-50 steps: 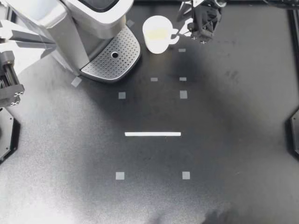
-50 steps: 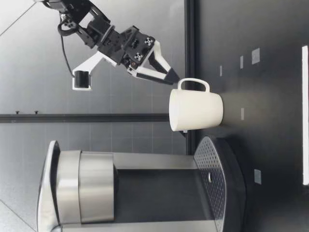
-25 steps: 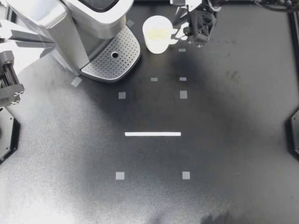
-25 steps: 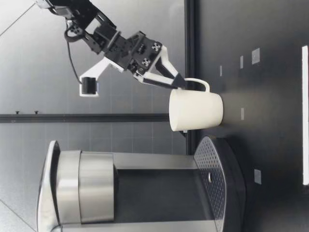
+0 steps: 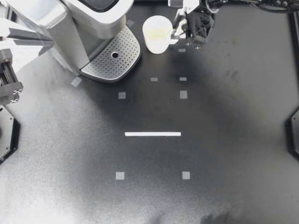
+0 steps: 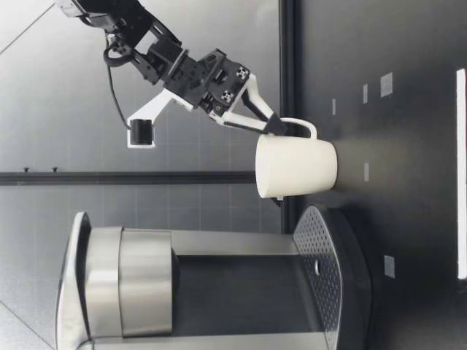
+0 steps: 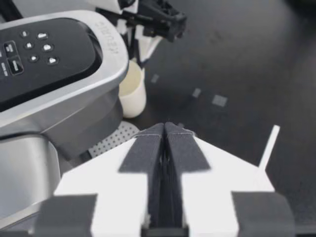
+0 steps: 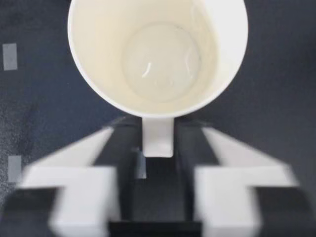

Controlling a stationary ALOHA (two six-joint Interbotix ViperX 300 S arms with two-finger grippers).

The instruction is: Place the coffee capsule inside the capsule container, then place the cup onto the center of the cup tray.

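A white cup (image 5: 157, 33) stands upright on the table, just right of the coffee machine (image 5: 79, 23), with its handle pointing right. My right gripper (image 5: 180, 29) comes down from the back and is closing on the handle (image 8: 158, 136), one finger on each side. The low view shows its tips (image 6: 277, 127) at the top of the handle, with the cup (image 6: 295, 168) resting on the table. The perforated cup tray (image 5: 112, 56) has nothing on it. My left gripper (image 5: 49, 41) hovers left of the machine, shut (image 7: 165, 129) and holding nothing. No capsule shows in any view.
The coffee machine fills the back left corner, its lid (image 7: 44, 49) down. A white line (image 5: 153, 134) and several small tape squares mark the dark table. The table's back edge runs close behind the cup.
My right gripper moved left and down onto the cup's handle, and its fingers have been closing around it. The cup has stayed in place. The left arm has barely shifted.
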